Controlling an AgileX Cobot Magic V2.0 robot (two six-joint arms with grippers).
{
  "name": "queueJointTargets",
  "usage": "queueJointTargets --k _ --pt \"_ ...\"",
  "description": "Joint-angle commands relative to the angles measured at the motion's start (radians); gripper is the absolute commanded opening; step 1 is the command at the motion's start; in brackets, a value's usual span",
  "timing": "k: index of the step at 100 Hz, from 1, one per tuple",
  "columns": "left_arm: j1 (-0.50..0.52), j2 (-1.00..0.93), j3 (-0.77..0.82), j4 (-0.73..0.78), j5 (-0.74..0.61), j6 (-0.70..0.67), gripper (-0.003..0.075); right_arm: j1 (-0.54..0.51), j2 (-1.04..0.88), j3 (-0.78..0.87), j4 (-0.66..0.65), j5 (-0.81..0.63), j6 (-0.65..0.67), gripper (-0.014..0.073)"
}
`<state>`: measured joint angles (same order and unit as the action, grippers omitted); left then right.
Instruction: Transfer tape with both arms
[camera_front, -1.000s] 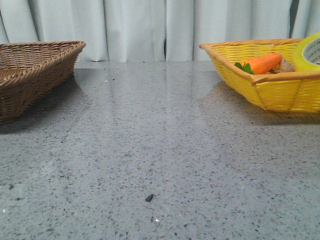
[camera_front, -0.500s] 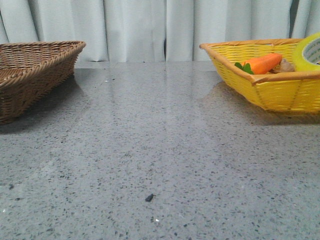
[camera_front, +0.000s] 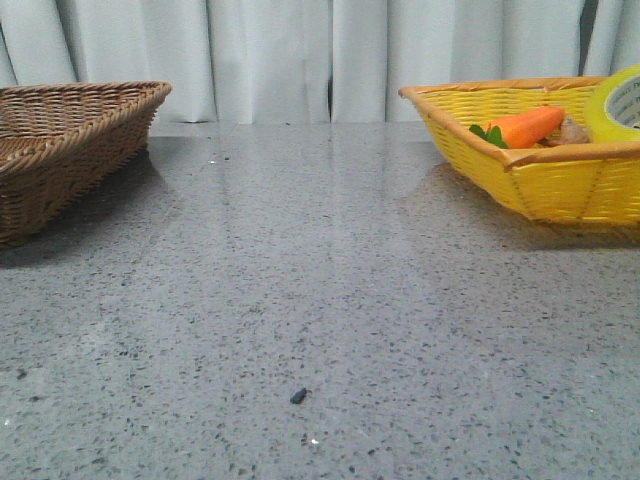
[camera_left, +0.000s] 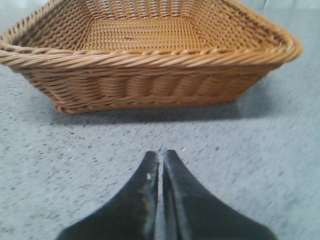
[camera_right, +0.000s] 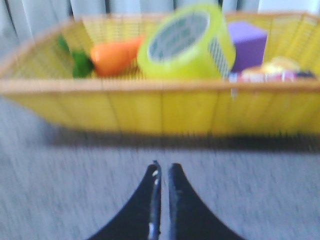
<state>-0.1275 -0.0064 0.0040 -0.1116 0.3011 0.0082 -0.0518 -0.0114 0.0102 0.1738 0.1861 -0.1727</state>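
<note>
Beyond the right end effector (camera_right: 161, 167) (closed), tape (camera_right: 186, 41) sits basketed.

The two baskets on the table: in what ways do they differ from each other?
The brown basket is dark brown wicker, while the yellow basket is bright yellow with an orange-brown rim. The brown basket shows nothing inside, while the yellow basket holds the tape, a carrot, a purple block and other small items. Both are shallow woven baskets with sloping sides, resting on the grey table.
</note>
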Motion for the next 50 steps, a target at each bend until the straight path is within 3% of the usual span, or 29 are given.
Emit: queueJointTargets --k 1,19,34,42,50 --pt "-0.002 -0.028 0.009 -0.153 -0.171 -0.008 -0.0021 -0.006 -0.020 0.020 0.111 -0.218 0.007 -0.0046" --pt "-0.002 -0.028 0.009 -0.577 -0.399 -0.008 -0.0021 -0.006 -0.020 0.020 0.616 -0.302 0.024 -0.0046" --pt "-0.002 -0.028 0.009 -0.761 -0.454 -0.008 -0.0021 -0.006 -0.020 0.014 0.943 -0.315 0.024 -0.0046" --pt "-0.002 -0.026 -0.016 -0.740 -0.425 -0.008 -0.0020 -0.006 -0.019 -0.002 0.981 -0.331 0.024 -0.0046" --pt "-0.002 -0.002 -0.074 -0.614 -0.347 0.022 -0.0019 -0.006 -0.013 -0.059 0.926 -0.274 0.012 -0.0044"
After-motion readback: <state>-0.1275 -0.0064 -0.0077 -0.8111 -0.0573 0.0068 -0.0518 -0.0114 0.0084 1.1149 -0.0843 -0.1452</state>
